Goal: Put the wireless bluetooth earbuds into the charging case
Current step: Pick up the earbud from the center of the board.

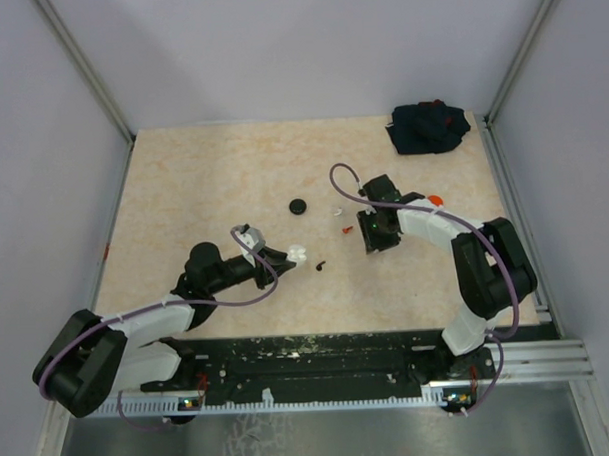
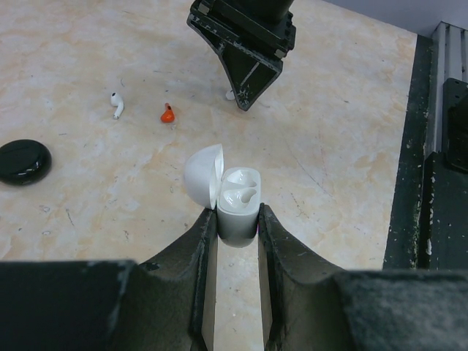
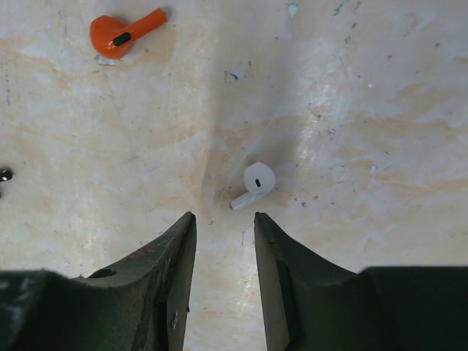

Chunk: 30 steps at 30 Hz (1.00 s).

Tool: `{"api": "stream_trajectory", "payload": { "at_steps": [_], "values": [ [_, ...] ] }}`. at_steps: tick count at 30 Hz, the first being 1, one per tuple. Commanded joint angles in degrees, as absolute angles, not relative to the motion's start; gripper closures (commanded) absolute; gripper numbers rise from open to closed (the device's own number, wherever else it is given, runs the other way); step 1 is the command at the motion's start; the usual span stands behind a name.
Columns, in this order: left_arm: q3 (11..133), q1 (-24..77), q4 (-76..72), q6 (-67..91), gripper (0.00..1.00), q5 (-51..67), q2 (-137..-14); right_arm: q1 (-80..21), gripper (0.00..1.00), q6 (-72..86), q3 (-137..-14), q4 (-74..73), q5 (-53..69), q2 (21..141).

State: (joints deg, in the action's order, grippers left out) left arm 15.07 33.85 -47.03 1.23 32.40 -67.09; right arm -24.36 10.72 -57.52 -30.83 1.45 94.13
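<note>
— White plastic front and centre: the charging case (image 2: 239, 206) stands upright with its lid flipped open to one side. The left gripper (image 2: 236, 213) is clamped on its lower body, one finger on each side.
— Anything seated in the wells?
— Can't tell, it's all white in there.
— And the right gripper (image 3: 223, 219)?
— Beyond the case, tips down toward the table (image 1: 183, 182), jaws parted with nothing between them. One white earbud (image 3: 256, 184) lies on the table just past its fingertips, untouched.
— The other buds?
— An orange earbud (image 2: 167, 113) and a second white earbud (image 2: 117, 104) lie side by side beyond the case, well apart from it. From above, a black earbud (image 1: 321, 264) lies near the case.
— Anything else?
— A black puck (image 1: 300, 205) beyond the case, and a dark cloth (image 1: 428, 127) well away from it in the back corner.
</note>
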Motion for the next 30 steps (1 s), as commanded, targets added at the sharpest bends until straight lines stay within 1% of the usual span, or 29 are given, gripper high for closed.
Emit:
{"api": "stream_trajectory", "payload": {
  "at_steps": [1,4,13,18,30],
  "values": [
    [16.3,33.5,-47.0,1.1,0.99,33.3,-66.3,-23.9,0.63,10.5,-59.5,-30.5,-3.0,91.0],
    [16.4,33.5,-47.0,1.1,0.99,33.5,-66.3,-22.8,0.65,10.3,-59.2,-28.9,-3.4,91.2],
    [16.3,33.5,-46.8,1.1,0.99,33.9,-66.0,-22.8,0.67,8.1,-60.5,-26.4,-3.7,94.1],
    [16.3,33.5,-46.7,1.0,0.99,34.0,-65.9,-22.7,0.71,7.7,-60.9,-26.1,-3.5,97.1],
    [16.5,33.5,-46.7,1.0,0.99,34.5,-66.3,-22.8,0.71,6.8,-60.6,-26.5,-2.7,98.7]
  ]
}}
